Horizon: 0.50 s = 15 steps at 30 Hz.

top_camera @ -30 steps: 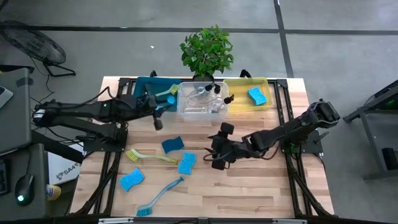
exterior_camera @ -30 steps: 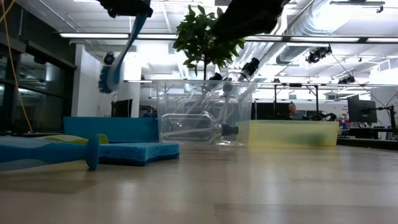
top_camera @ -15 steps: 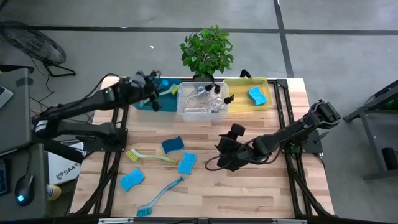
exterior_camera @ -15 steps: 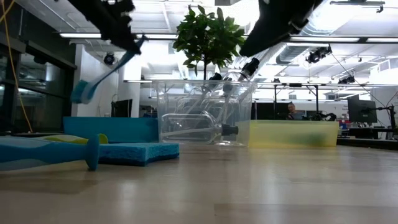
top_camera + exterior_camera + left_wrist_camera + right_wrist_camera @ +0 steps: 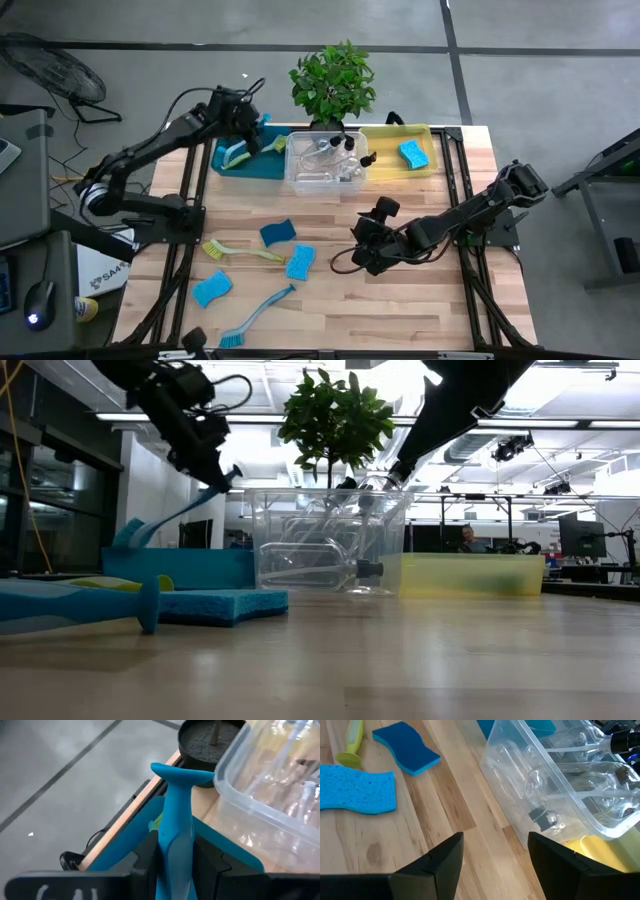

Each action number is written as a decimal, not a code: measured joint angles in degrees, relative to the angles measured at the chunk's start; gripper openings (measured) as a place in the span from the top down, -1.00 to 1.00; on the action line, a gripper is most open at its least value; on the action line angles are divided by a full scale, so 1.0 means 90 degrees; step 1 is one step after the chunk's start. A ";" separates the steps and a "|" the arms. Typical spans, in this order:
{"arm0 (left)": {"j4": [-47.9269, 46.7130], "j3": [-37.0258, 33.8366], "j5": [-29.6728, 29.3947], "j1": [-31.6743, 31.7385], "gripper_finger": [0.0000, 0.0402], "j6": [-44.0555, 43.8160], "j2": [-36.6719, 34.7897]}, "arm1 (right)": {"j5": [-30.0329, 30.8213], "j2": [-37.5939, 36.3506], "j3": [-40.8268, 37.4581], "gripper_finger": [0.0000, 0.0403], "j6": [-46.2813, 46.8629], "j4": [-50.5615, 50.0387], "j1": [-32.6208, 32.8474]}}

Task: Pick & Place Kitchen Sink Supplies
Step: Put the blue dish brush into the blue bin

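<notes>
My left gripper (image 5: 243, 128) is over the teal bin (image 5: 225, 165) at the far left and is shut on a blue dish brush (image 5: 175, 515). The brush head (image 5: 237, 153) hangs over the bin. A yellow-green brush (image 5: 268, 147) lies in that bin. Clear pump bottles (image 5: 325, 160) lie in the clear bin, and one blue sponge (image 5: 413, 153) lies in the yellow bin. On the table lie three blue sponges (image 5: 278, 233), a yellow-green brush (image 5: 243, 252) and a blue brush (image 5: 258, 318). My right gripper (image 5: 358, 254) hovers open over the table's middle. My left gripper (image 5: 175, 847) pinches the blue brush's handle (image 5: 175, 817) between its two fingers, close to the flared free end (image 5: 182, 772), which sticks out past them. The fingers lie across the handle. The brush slants down from the hold with its head (image 5: 130, 535) at the teal bin's rim; whether it touches the bin, I cannot tell.
The potted plant (image 5: 333, 82) stands behind the clear bin (image 5: 300, 180). The yellow bin (image 5: 385, 150) is to its right. Bare wood shows on the table's right and near-right parts. The right wrist view shows two sponges (image 5: 357, 792) and the clear bin's wall (image 5: 530, 805).
My left gripper has carried the blue brush toward the far edge, from in front of the teal bin to above it. The brush has tipped from hanging nearly straight down to a slant, and its head has come down to the bin. My right gripper has shifted slightly toward the right.
</notes>
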 joint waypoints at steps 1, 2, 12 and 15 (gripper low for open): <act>-0.0076 0.0149 0.0029 0.0032 0.61 0.0060 0.0150 | 0.0014 0.0000 0.0001 -0.07 -0.0002 -0.0005 -0.0001; -0.0204 0.0299 0.0032 0.0036 0.61 0.0117 0.0291 | 0.0041 0.0000 0.0000 -0.07 -0.0004 -0.0008 -0.0002; -0.2087 0.1944 0.0013 0.0021 0.61 0.0213 0.1843 | 0.0139 0.0000 0.0002 -0.07 0.0005 -0.0008 -0.0001; -0.2343 0.2216 -0.0063 0.0024 0.60 0.0087 0.2252 | 0.0139 0.0000 0.0002 -0.07 0.0043 -0.0008 -0.0001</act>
